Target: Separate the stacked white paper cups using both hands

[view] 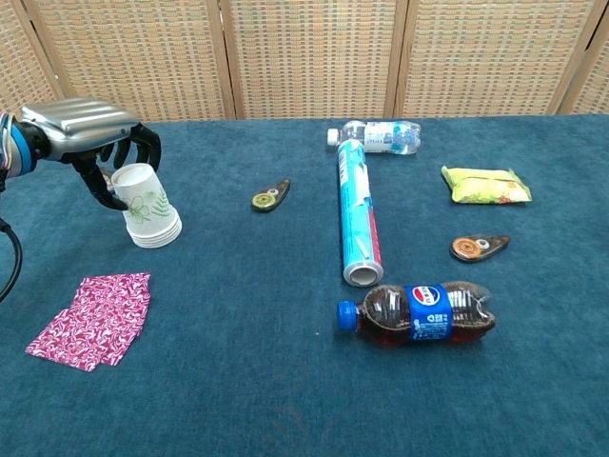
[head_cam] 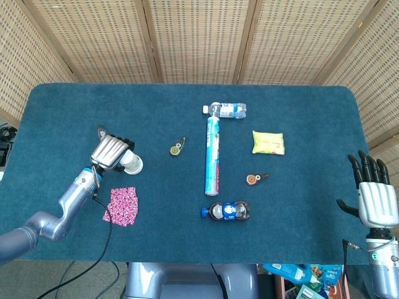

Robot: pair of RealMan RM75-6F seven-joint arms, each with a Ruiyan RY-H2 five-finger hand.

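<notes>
At the table's left, nested white, leaf-printed paper cups (view: 147,207) stand inverted, left hand (view: 90,138) curled around them.

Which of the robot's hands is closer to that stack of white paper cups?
The left. The left hand is right at the paper cups, its fingers curling around the top cup. The right hand hangs far off, over the table's opposite edge.

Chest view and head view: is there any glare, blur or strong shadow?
Chest view: sharp, soft even light; bright sheen on the left robot hand and cola bottle. Head view: sharp, small shadows only; the paper cups look nearly washed out.
</notes>
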